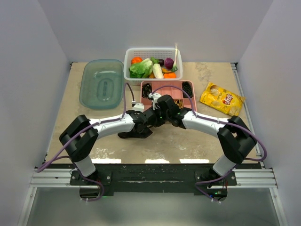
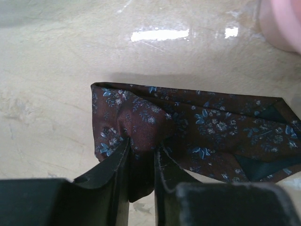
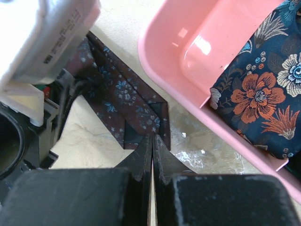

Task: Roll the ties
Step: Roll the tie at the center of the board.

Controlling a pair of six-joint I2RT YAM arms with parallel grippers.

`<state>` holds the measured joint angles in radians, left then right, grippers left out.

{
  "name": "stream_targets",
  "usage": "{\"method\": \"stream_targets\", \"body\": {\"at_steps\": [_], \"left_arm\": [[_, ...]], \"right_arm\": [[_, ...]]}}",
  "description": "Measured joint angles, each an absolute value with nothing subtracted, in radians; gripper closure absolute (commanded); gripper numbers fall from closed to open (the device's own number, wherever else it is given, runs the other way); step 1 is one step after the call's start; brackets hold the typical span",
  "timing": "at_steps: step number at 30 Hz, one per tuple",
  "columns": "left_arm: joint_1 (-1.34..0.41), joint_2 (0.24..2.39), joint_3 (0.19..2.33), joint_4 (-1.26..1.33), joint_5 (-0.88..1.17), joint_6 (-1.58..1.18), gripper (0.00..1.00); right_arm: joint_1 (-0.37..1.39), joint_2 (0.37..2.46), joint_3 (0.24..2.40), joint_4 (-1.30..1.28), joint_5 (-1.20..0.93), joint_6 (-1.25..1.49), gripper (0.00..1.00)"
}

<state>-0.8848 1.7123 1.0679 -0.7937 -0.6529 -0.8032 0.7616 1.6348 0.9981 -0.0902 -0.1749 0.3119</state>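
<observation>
A dark maroon tie with small blue flowers (image 2: 211, 122) lies flat on the beige table, just in front of the pink tray (image 3: 178, 61). My left gripper (image 2: 141, 150) is slightly open around the tie's folded, bunched end. In the top view that tie (image 1: 126, 135) is a dark patch under the left gripper (image 1: 141, 129). My right gripper (image 3: 152, 139) is shut, its tips above the tie's pointed end (image 3: 136, 117); no fabric shows between them. From above, the right gripper (image 1: 159, 117) sits close beside the left one.
The pink tray (image 1: 162, 84) holds dark coiled ties (image 1: 147, 88) and a navy floral one (image 3: 263, 84). Behind it stands a white basket (image 1: 126, 66) of vegetables. A teal lid (image 1: 102, 82) lies at the back left, a yellow chip bag (image 1: 222, 99) at the right.
</observation>
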Motion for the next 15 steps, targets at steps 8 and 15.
{"method": "stream_targets", "body": {"at_steps": [8,15], "left_arm": [[-0.887,1.684,1.036,-0.690,-0.552,-0.800,0.31],[-0.887,1.600,0.988,-0.621,-0.464,-0.801,0.20]], "right_arm": [[0.763,1.635,0.998,-0.089,-0.176,0.315,1.00],[0.763,1.623,0.990,-0.088,-0.184,0.314,1.00]]}}
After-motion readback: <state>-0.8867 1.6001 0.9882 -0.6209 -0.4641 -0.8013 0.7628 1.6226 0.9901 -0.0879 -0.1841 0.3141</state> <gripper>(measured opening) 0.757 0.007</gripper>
